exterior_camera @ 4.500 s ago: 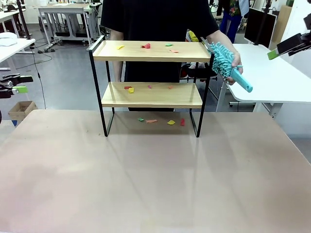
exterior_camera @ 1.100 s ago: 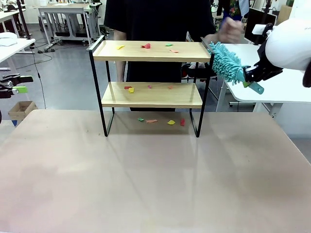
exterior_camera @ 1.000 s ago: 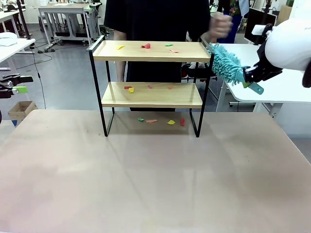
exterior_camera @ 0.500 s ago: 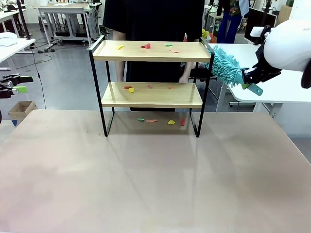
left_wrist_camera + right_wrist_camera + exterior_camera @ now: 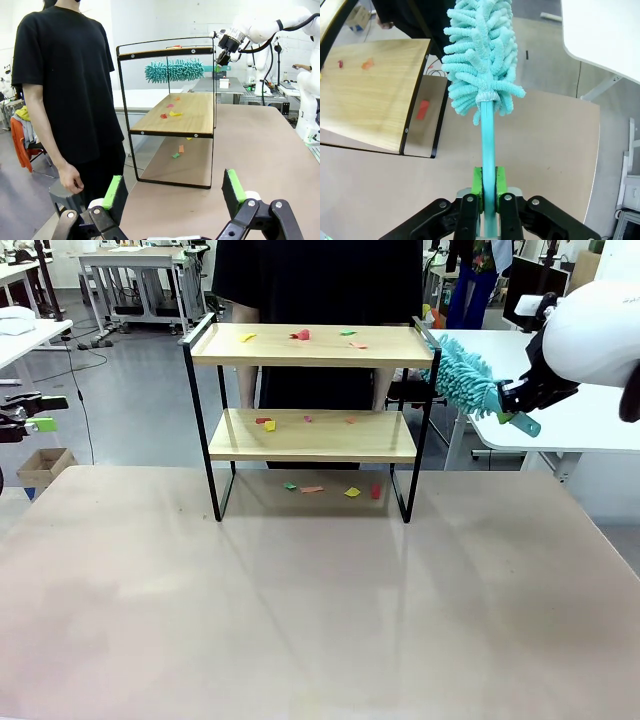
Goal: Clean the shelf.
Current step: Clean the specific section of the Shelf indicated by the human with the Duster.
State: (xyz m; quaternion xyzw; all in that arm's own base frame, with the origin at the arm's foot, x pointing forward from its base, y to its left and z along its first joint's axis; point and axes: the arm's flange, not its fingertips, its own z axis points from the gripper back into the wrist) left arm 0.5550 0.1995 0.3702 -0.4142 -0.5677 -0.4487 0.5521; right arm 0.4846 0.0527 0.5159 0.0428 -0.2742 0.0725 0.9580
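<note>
The right claw [image 5: 488, 186] clamps the handle of a teal duster [image 5: 482, 60]; the left claw [image 5: 175, 192] gapes empty. The shelf [image 5: 310, 435] stands at the far side of the bench [image 5: 300, 620], scraps [image 5: 302, 335] on both boards. Sweeping hasn't begun: next, swing the head over the top board.

One shelf [image 5: 310, 445] with two boards. Twelve paper scraps [image 5: 301, 335]: four on the top board, four on the lower, four on the counter [image 5: 300, 620] underneath. One teal duster [image 5: 462, 375]. Two pincers, left pincer [image 5: 175, 192] and right pincer [image 5: 488, 181]. One person [image 5: 320, 280] right behind the shelf.
</note>
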